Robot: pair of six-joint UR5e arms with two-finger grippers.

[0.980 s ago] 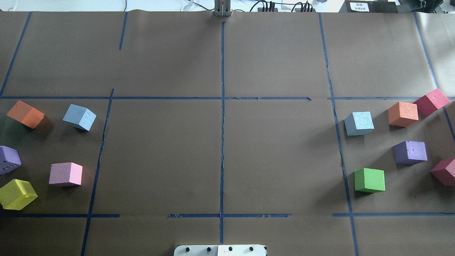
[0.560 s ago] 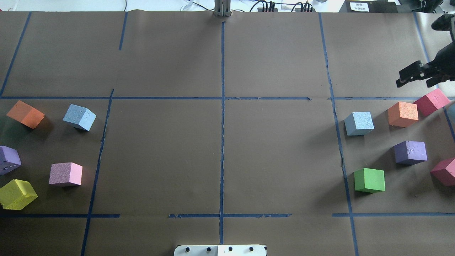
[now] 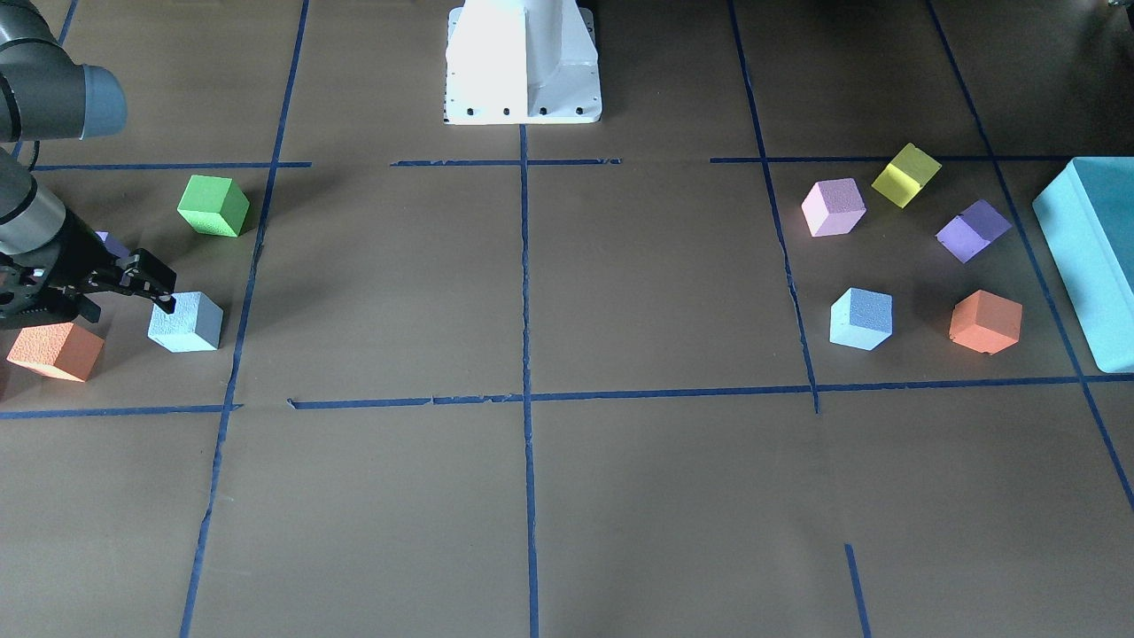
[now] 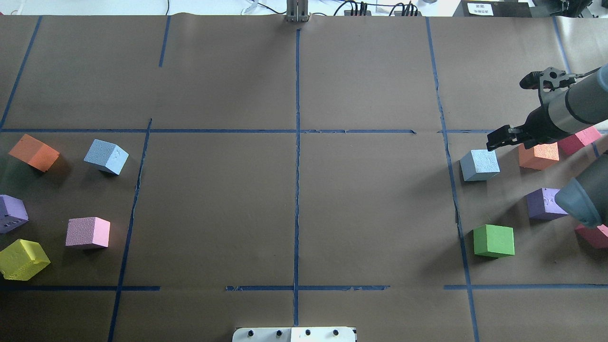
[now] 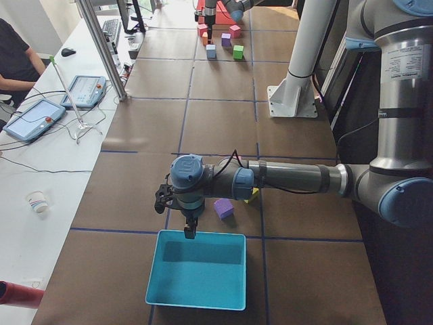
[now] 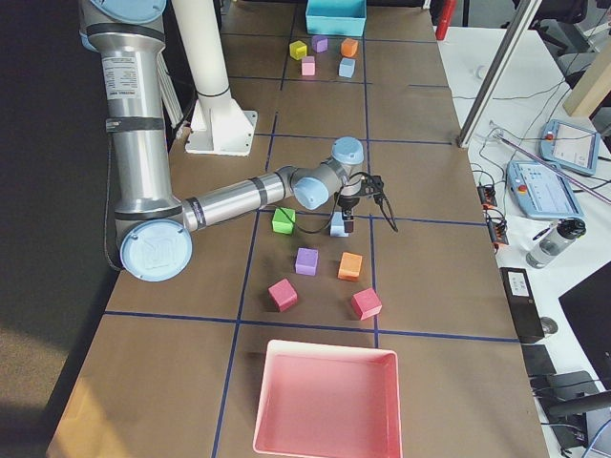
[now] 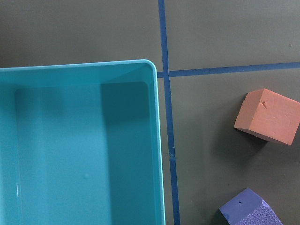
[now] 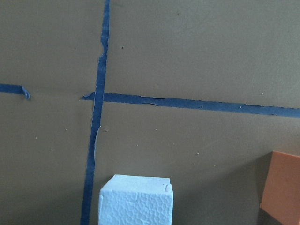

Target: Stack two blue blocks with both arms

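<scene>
One pale blue block point(image 4: 479, 165) lies at the table's right, also in the front view point(image 3: 184, 323) and the right wrist view point(image 8: 136, 199). My right gripper point(image 4: 498, 137) hovers just beyond its far right corner, open and empty, also in the front view point(image 3: 161, 288). The other blue block point(image 4: 106, 156) lies at the table's left, also in the front view point(image 3: 861, 319). My left gripper point(image 5: 189, 229) hangs over the rim of a teal box point(image 5: 196, 267). It shows in no other view, so I cannot tell if it is open.
Orange point(image 4: 538, 156), purple point(image 4: 541, 203), green point(image 4: 493, 241) and red point(image 4: 577, 140) cubes surround the right blue block. Orange point(image 4: 33, 152), pink point(image 4: 88, 232), purple point(image 4: 12, 213) and yellow point(image 4: 23, 259) cubes lie at left. A pink tray point(image 6: 325, 401) sits at the right end.
My right arm has come in from the right edge and swung its gripper down and left, close to the right blue block. No block has moved.
</scene>
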